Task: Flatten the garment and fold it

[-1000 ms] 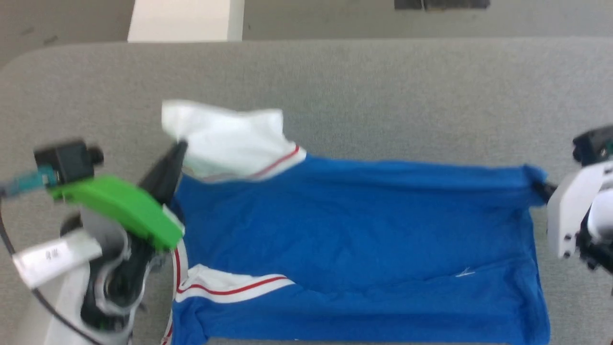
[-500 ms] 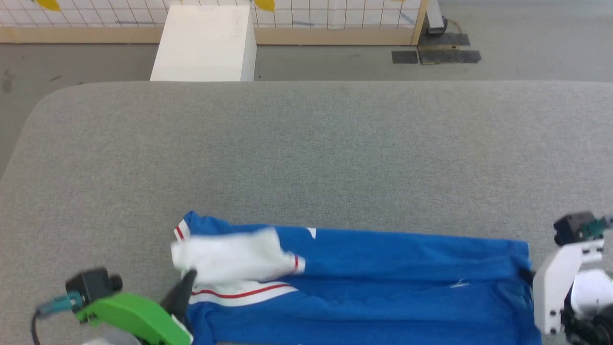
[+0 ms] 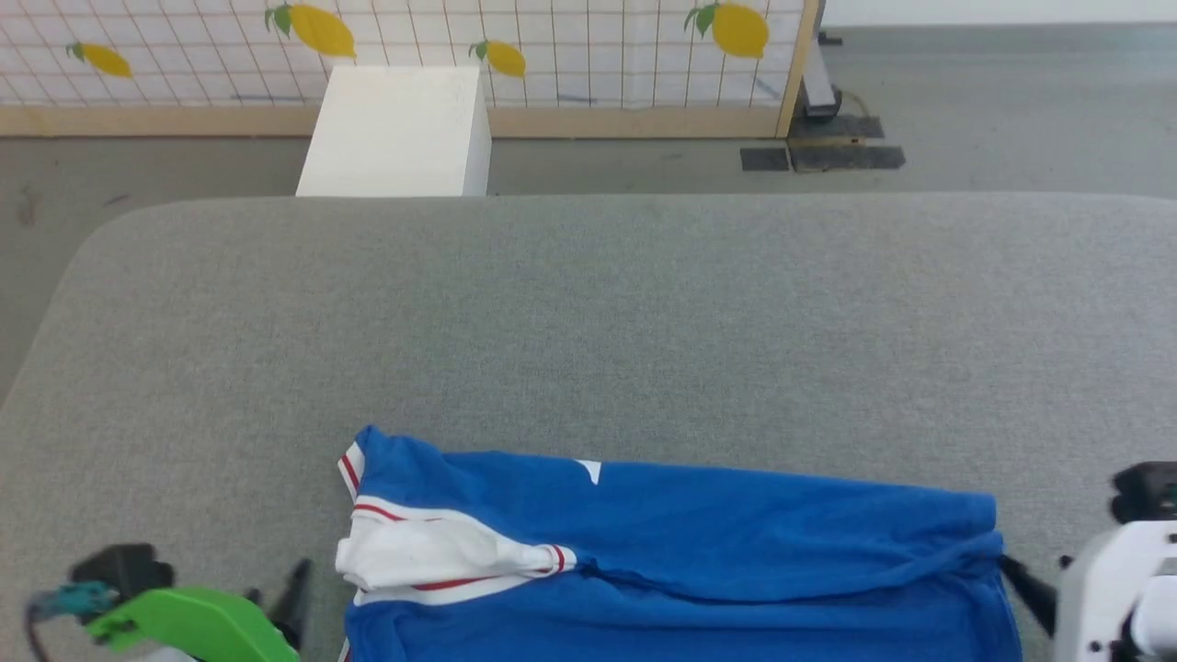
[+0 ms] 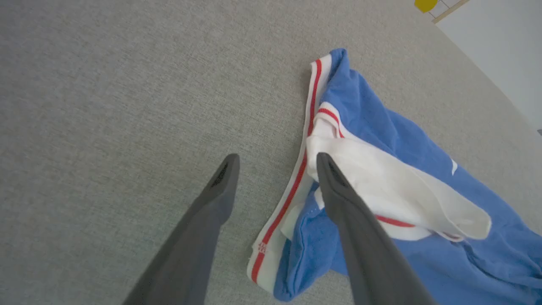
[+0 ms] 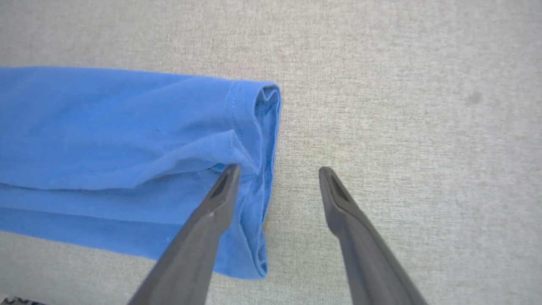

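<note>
Both grippers just let go. 1 second ago the left gripper was pinched on the sleeve end and the right gripper on the hem end, with the blue spread wider. Now both stand wide apart with nothing held.

The garment lies as a long doubled strip along the counter's near edge, from left of centre almost to the right edge. The white sleeve sits bunched on top at the left end. My call: fold 1 is down but untidy, and you've still got the cross fold to do.

The head view also tilted up; that isn't the garment moving.

The counter is grey and cloth-like, with a rounded far-left corner. Behind it are a grey floor, a white box and a lemon-print grid panel.
</note>
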